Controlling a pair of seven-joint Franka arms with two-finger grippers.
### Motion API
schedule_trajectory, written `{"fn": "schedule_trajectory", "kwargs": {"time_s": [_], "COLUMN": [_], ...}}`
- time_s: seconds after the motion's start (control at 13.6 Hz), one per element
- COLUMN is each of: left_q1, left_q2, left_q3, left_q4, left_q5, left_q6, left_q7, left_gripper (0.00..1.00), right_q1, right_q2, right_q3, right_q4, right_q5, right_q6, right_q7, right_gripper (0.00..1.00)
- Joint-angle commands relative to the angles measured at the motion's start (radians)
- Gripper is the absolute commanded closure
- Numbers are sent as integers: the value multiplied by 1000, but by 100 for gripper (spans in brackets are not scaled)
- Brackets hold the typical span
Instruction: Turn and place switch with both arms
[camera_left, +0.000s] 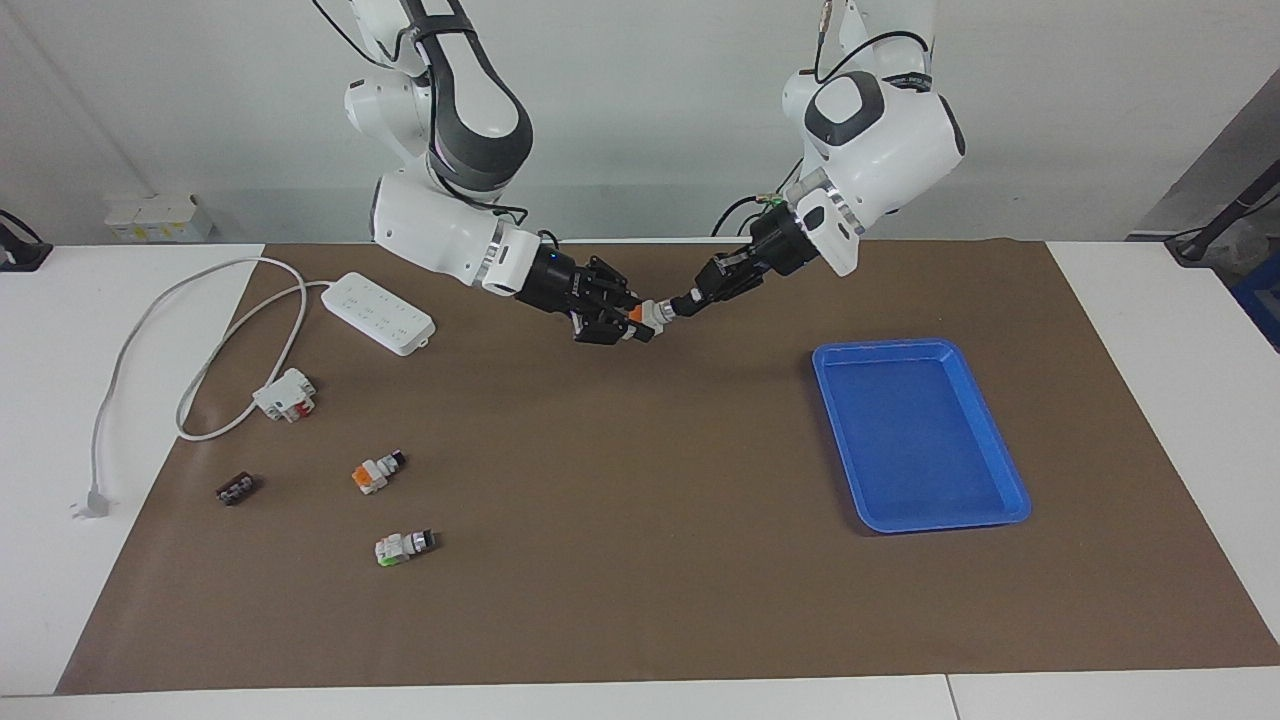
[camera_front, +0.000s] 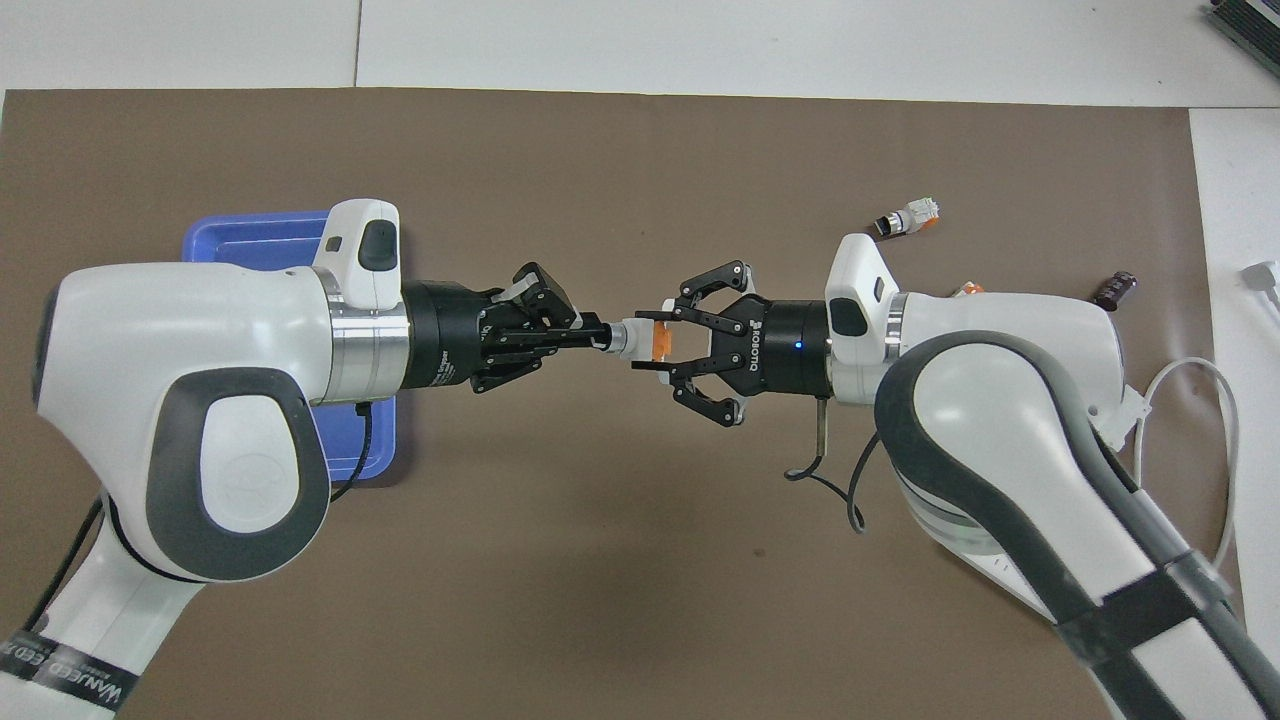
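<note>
Switch (camera_left: 650, 317) up in air over brown mat (camera_left: 640, 600), between both grippers, approx mid-table. Right gripper (camera_left: 628, 325) pinching orange/white body end; left gripper (camera_left: 682, 304) clamped tight on black knob tip. Blue tray (camera_left: 1000, 470) toward left arm's end, sitting on mat.

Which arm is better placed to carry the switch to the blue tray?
The left: its hand grips the switch by the knob, and the blue tray lies at that arm's end of the table.
</note>
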Motion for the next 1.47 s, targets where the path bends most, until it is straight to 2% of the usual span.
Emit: {"fn": "schedule_trajectory", "kwargs": {"time_s": [0.0, 0.66, 1.4], "left_q1": [-21, -31, -43], "left_q2": [9, 6, 7], "left_q3": [9, 9, 9], "left_q4": [9, 3, 12], "left_q5": [-12, -12, -1], "left_q6": [18, 4, 21], "left_q7": [-5, -113, -684], "left_gripper": [100, 100, 100], "right_q1": [-10, -10, -10], "right_q2": [-33, -35, -35], "right_q3": [6, 6, 6], "right_q4": [-35, -36, -38], "right_q5": [25, 25, 25], "right_q6": [3, 6, 5], "right_q7": [6, 7, 15], "right_gripper": [100, 100, 100]}}
